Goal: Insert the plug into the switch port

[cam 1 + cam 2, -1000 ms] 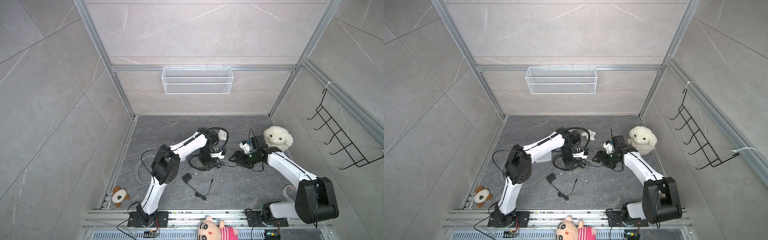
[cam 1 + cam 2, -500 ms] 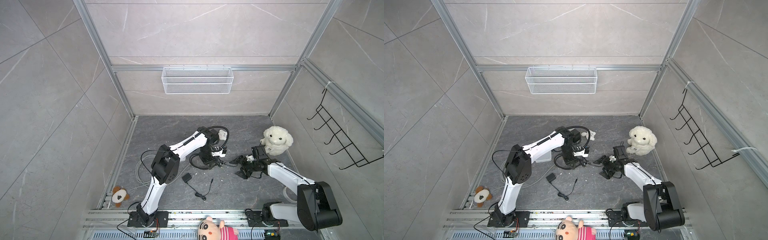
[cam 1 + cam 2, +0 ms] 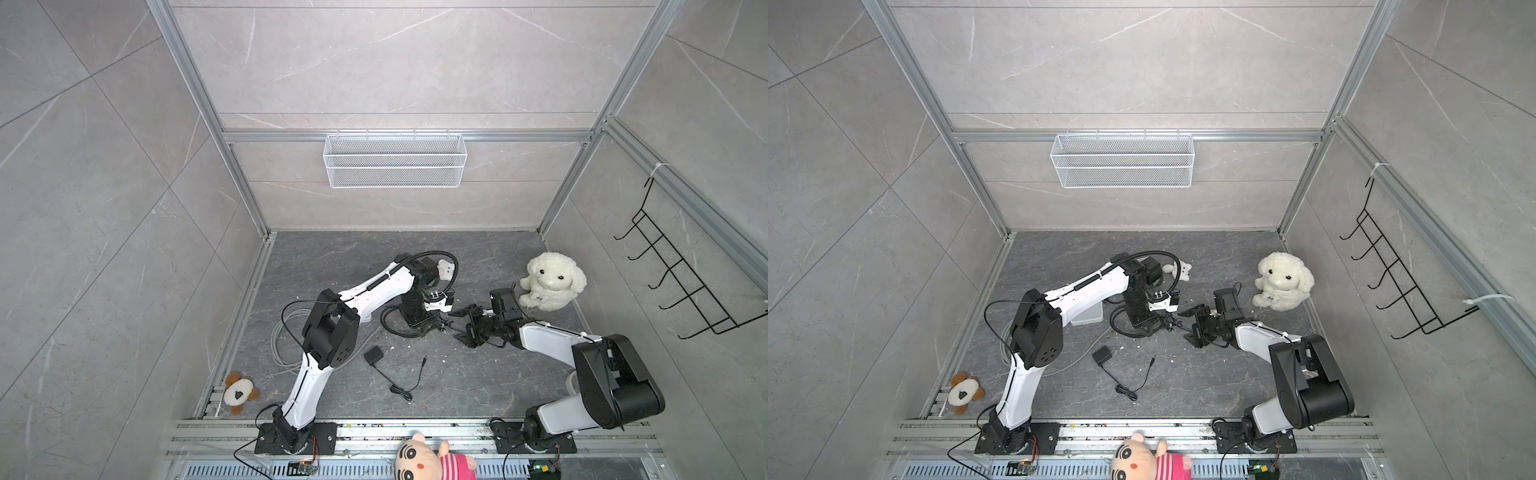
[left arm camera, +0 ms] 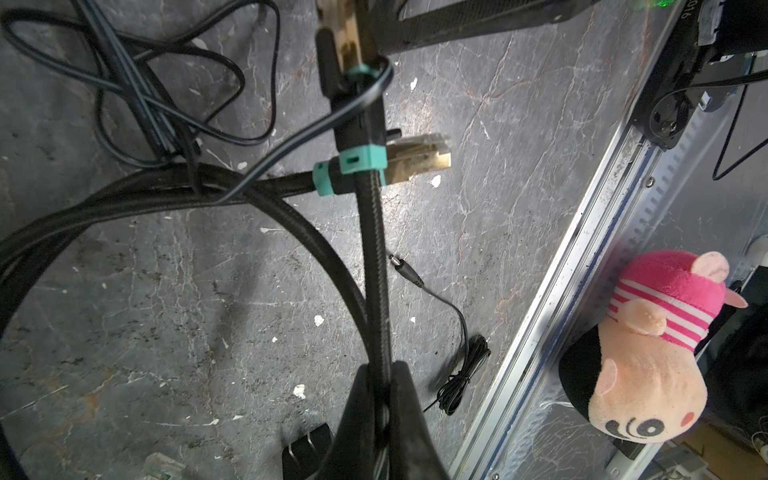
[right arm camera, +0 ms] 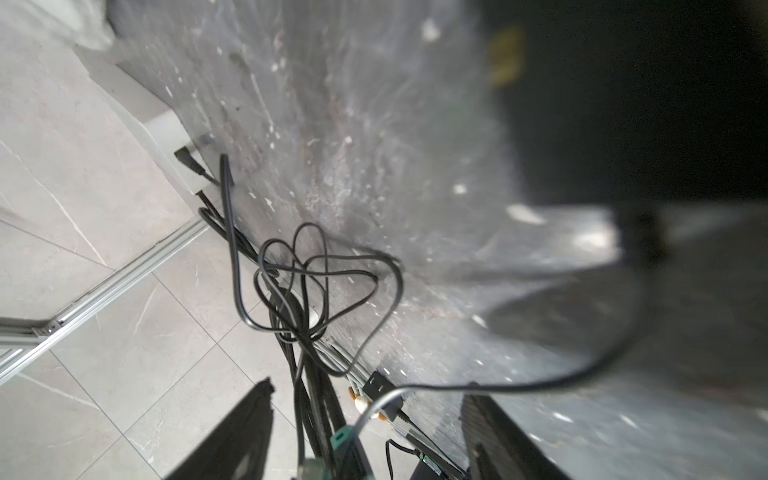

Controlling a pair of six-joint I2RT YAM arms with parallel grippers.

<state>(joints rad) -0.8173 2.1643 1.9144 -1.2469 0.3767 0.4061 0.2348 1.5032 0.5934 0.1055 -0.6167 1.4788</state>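
Note:
My left gripper (image 4: 380, 365) is shut on a black braided cable (image 4: 374, 257). This cable runs away from the jaws to a gold plug (image 4: 343, 37) with a teal band. A second gold plug (image 4: 415, 160) with a teal collar lies crosswise behind the cable. In both top views the left gripper (image 3: 428, 324) (image 3: 1154, 324) points down at a tangle of black cables. My right gripper (image 3: 461, 324) (image 3: 1190, 325) (image 5: 370, 415) lies low just right of it, open, with black cables in view between its fingers. The pale switch (image 3: 1090, 313) sits under the left arm.
A white plush dog (image 3: 550, 282) sits back right, a small white plush (image 3: 445, 269) behind the left wrist. A black adapter (image 3: 374, 356) with a thin cord lies in front. Grey cable loops (image 3: 282, 340), a brown plush (image 3: 239, 392) and a doll (image 3: 428, 461) are near the front rail.
The right arm has moved a little towards the left gripper and dropped low beside it. The left arm has stayed almost still.

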